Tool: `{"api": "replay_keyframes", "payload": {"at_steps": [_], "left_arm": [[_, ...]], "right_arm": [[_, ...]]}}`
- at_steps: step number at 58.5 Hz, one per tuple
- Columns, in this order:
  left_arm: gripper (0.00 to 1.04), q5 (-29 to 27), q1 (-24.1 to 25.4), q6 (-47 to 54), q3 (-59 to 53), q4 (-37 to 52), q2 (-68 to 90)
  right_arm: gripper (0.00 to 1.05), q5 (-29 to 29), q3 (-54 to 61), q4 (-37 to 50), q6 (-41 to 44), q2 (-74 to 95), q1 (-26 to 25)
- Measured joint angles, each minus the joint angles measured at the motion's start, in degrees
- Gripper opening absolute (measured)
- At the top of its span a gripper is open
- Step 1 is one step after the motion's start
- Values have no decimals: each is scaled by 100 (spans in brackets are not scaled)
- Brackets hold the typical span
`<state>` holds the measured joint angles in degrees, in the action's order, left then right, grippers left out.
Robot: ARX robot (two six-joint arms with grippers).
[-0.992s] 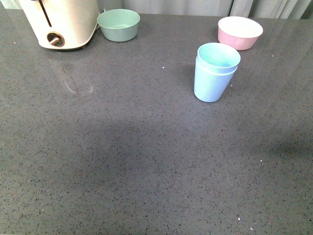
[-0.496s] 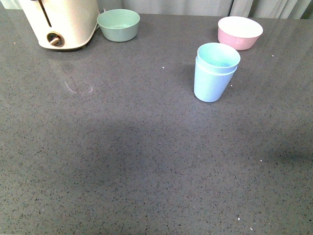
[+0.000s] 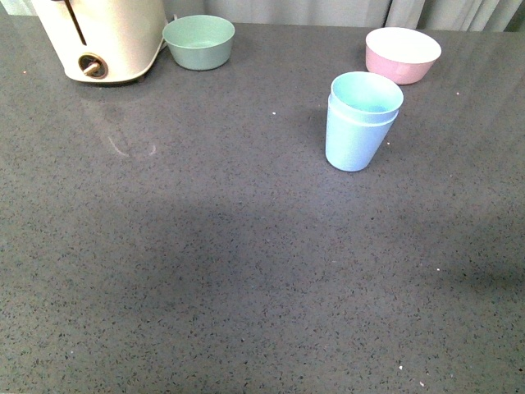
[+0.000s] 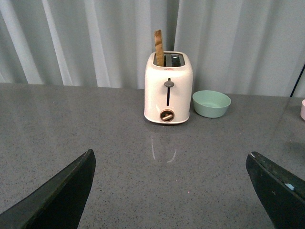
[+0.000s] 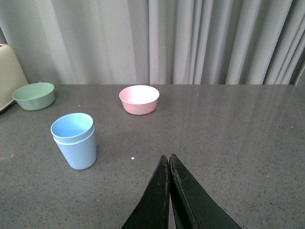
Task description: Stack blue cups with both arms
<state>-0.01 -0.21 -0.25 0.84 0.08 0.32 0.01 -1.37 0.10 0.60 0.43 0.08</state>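
The two blue cups [image 3: 359, 121] stand upright on the grey counter, one nested inside the other, right of centre in the front view. They also show in the right wrist view [image 5: 75, 140]. No arm shows in the front view. My right gripper [image 5: 168, 157] is shut and empty, well apart from the cups. My left gripper [image 4: 170, 157] is open wide and empty, its jaws at the frame's sides over bare counter. The cups are out of the left wrist view.
A pink bowl [image 3: 402, 53] sits just behind the cups. A green bowl [image 3: 198, 41] sits at the back beside a cream toaster [image 3: 102, 37] with a slice of toast [image 4: 158, 47] in it. Grey curtains hang behind the counter [image 3: 246, 263].
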Motion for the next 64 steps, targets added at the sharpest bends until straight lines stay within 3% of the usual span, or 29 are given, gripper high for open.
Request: {"api": "replay_keyframes", "payload": {"at_steps": [7,17,27,33,64], "left_arm": [[96,0,0,0,0,0,0],[96,0,0,0,0,0,0],[96,0,0,0,0,0,0],[96,0,0,0,0,0,0],[96,0,0,0,0,0,0]], "right_arm": [[3,-2,0,0,2,-4,0],[45,0,0,0,0,-7,0],[80,-2,0,0,0,-7,0],[96,0,0,0,0,-7,0],[96,0,0,0,-4,-7,0]]}}
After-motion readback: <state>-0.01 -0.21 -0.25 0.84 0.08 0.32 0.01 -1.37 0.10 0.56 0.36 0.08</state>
